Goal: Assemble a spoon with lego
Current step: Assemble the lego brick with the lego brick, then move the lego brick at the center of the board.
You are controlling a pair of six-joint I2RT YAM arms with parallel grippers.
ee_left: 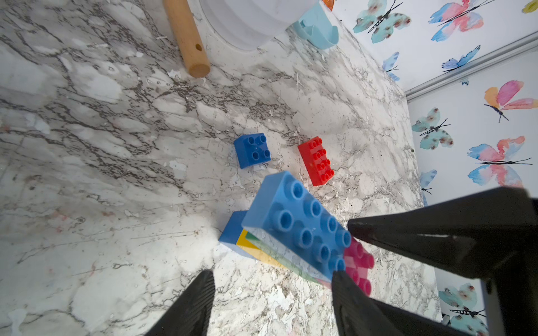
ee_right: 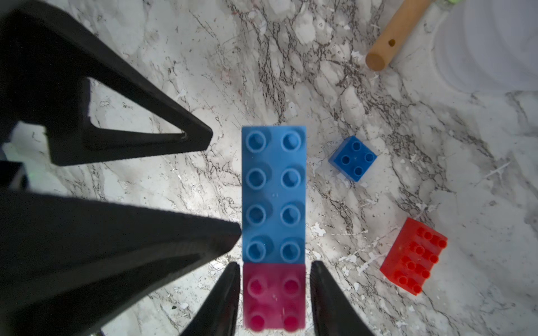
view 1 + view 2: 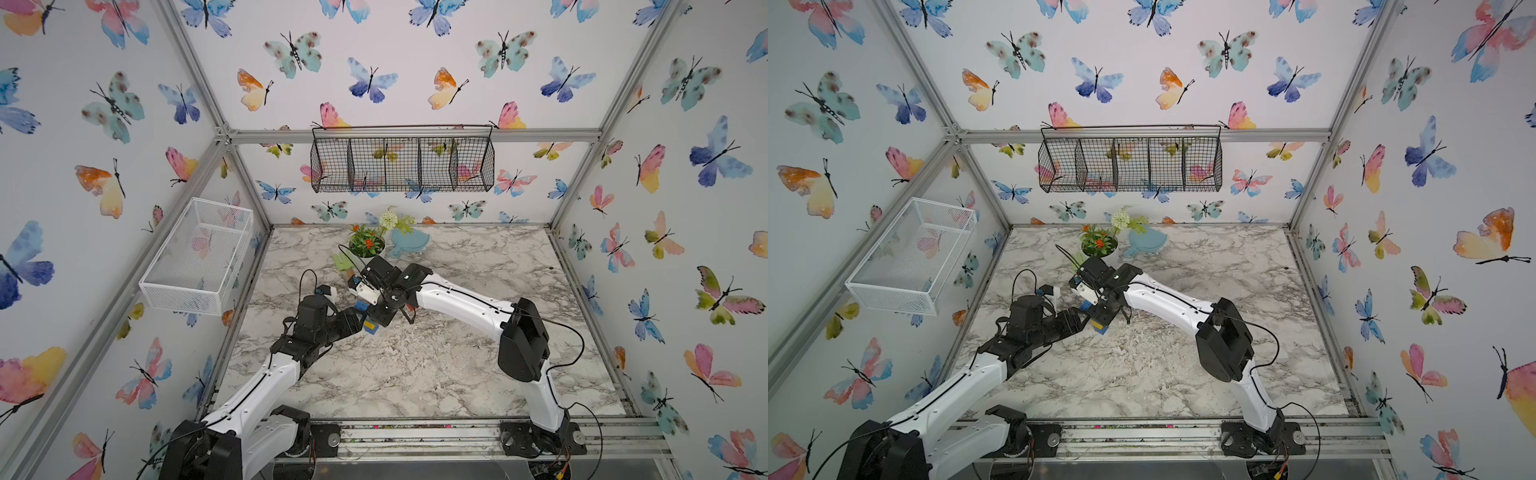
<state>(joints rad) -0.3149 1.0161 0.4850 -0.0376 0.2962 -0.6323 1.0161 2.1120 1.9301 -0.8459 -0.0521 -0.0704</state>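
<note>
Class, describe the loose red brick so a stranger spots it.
On the marble table, find the stack topped in light blue. Beside it lie two loose bricks: the red brick is long with eight studs, the dark-blue brick square with four.

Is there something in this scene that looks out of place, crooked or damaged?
Nothing is spilled or broken. The marble table looks worn, with white flakes on it. The red brick and a dark blue brick lie loose, studs up, each turned at an angle to the light-blue brick on the stack.
</note>
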